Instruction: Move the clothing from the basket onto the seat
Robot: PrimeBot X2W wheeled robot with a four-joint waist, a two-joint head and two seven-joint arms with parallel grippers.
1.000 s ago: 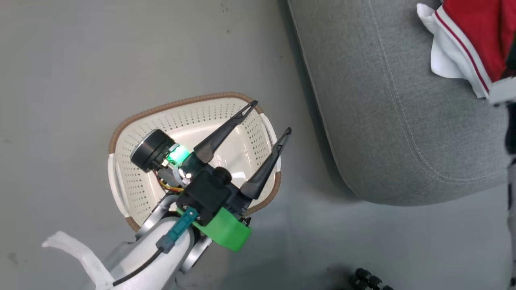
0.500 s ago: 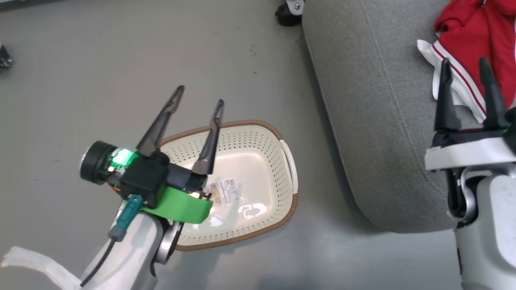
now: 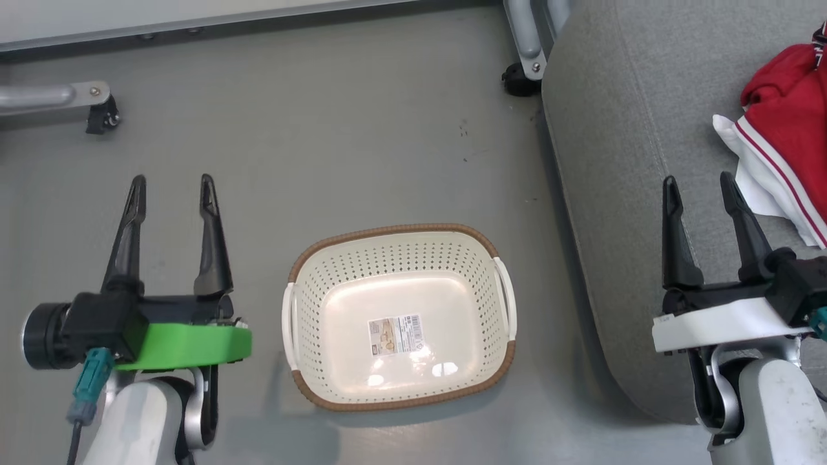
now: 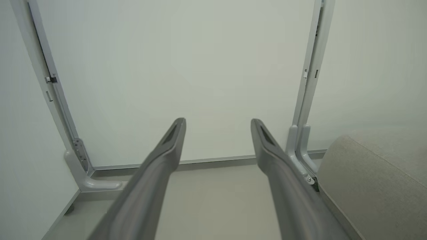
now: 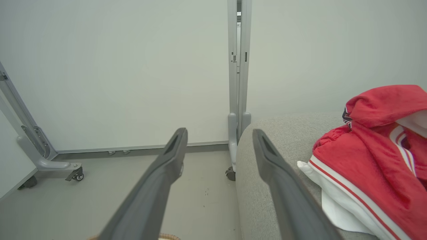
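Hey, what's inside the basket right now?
The basket holds just a barcode sticker on its floor. Nothing covers its inside. The red clothing lies on the seat.

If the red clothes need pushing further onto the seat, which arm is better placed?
Right. The right end effector is over the seat beside the clothes; the left end effector is beyond the empty basket.

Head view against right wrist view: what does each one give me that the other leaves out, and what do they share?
Head view adds: the bare inside of the rectangular cream-white perforated plastic basket with its barcode sticker, and the open left gripper. Right wrist view adds: the white wall panels and the upright grey metal post behind. Shared: the light grey upholstered seat, the red white-trimmed clothing lying on it, the open right gripper, the grey floor.
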